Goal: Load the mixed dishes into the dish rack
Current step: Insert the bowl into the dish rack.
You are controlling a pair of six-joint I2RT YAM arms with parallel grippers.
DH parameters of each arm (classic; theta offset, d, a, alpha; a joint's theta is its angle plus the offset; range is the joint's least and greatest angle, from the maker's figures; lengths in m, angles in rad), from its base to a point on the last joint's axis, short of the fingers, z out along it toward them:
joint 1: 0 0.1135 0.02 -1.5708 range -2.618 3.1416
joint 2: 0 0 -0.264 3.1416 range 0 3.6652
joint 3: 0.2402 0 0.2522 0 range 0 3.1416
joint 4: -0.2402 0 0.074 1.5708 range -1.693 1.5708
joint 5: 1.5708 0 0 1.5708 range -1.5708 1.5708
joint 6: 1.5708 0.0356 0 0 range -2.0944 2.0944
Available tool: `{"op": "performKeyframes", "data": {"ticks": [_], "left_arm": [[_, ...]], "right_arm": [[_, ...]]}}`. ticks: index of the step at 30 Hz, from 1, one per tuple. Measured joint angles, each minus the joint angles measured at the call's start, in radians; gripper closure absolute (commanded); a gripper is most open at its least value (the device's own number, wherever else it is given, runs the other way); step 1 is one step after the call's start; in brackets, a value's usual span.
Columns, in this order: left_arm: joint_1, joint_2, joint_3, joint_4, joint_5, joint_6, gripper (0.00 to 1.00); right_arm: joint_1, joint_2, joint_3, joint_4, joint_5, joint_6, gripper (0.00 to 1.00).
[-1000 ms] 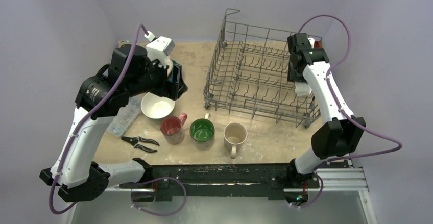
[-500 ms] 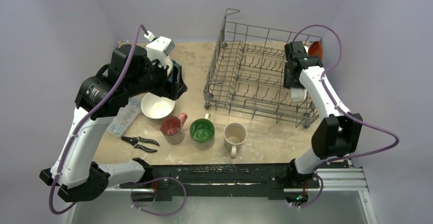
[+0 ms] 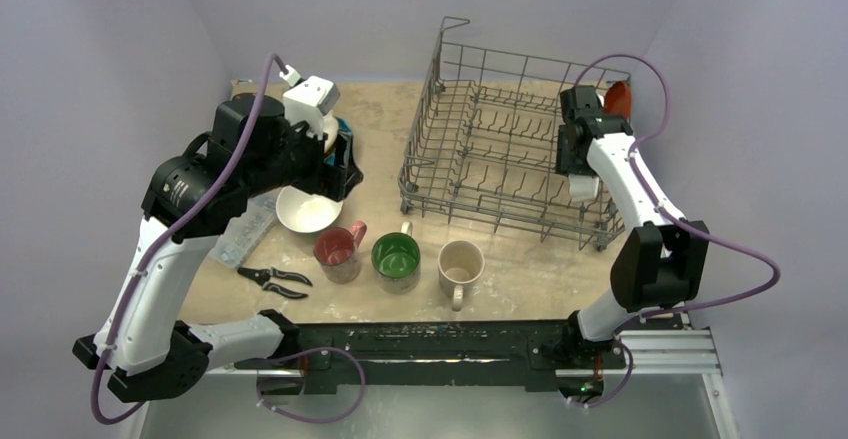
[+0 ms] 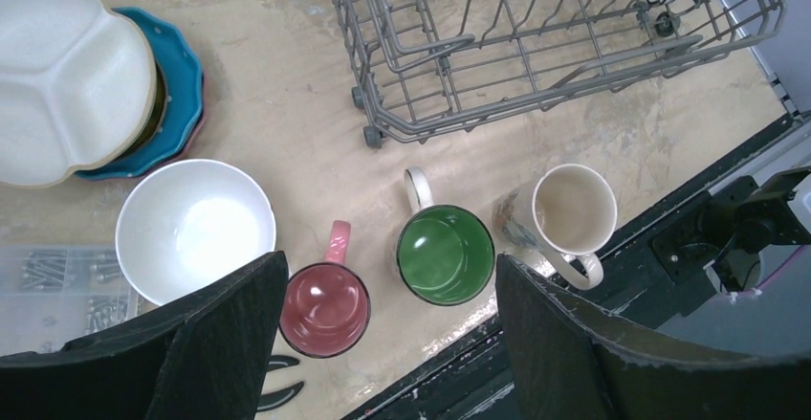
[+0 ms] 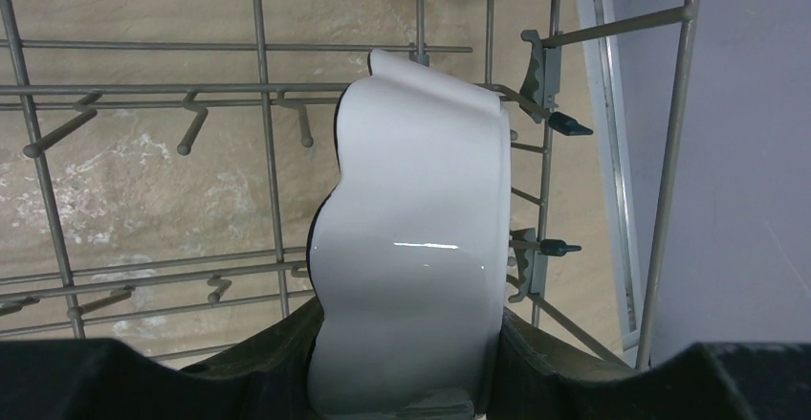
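The grey wire dish rack (image 3: 500,139) (image 4: 536,47) (image 5: 258,85) stands at the back right. My right gripper (image 3: 583,184) (image 5: 406,343) is shut on a glossy white dish with a wavy rim (image 5: 411,238), held upright inside the rack's right end. An orange dish (image 3: 618,97) shows inside the rack's far right corner. My left gripper (image 3: 340,164) (image 4: 390,267) hangs open and empty above a white bowl (image 3: 305,211) (image 4: 196,229), a red mug (image 3: 337,249) (image 4: 325,310), a green mug (image 3: 396,257) (image 4: 446,254) and a cream mug (image 3: 460,262) (image 4: 572,210). A white divided plate (image 4: 67,80) tops a stack with a teal plate (image 4: 182,95).
Black-handled pliers (image 3: 272,279) lie left of the red mug. A clear compartment box (image 3: 240,229) (image 4: 48,286) sits left of the white bowl. The black mounting rail (image 3: 430,339) runs along the near table edge. Purple walls close in on both sides.
My right arm has carried the white dish leftward from the rack's right side to over its right end. My left arm has shifted slightly, still open.
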Motion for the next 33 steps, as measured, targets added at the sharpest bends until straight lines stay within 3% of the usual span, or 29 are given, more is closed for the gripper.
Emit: {"op": "performKeyframes", "data": {"ticks": [1,7,12,19,26,33], "left_arm": [[-0.004,-0.001,0.000,0.000,-0.005,0.003,0.21],[-0.013,-0.007,-0.003,0.000,-0.032,0.011,0.21],[-0.014,-0.010,-0.006,0.000,-0.041,0.013,0.21],[-0.014,-0.011,-0.010,-0.002,-0.049,0.025,0.21],[-0.014,-0.011,-0.010,-0.002,-0.049,0.026,0.21],[-0.014,-0.012,-0.010,-0.002,-0.048,0.026,0.21]], "right_arm": [[0.000,0.000,-0.004,0.001,0.000,0.000,0.70],[0.000,0.000,-0.023,0.006,0.001,0.000,0.64],[0.000,0.003,-0.024,0.007,0.002,-0.001,0.46],[0.000,0.005,-0.024,0.022,0.067,-0.002,0.29],[0.000,0.005,-0.023,0.014,0.129,0.005,0.29],[0.000,-0.003,-0.026,-0.002,0.174,0.034,0.38]]}}
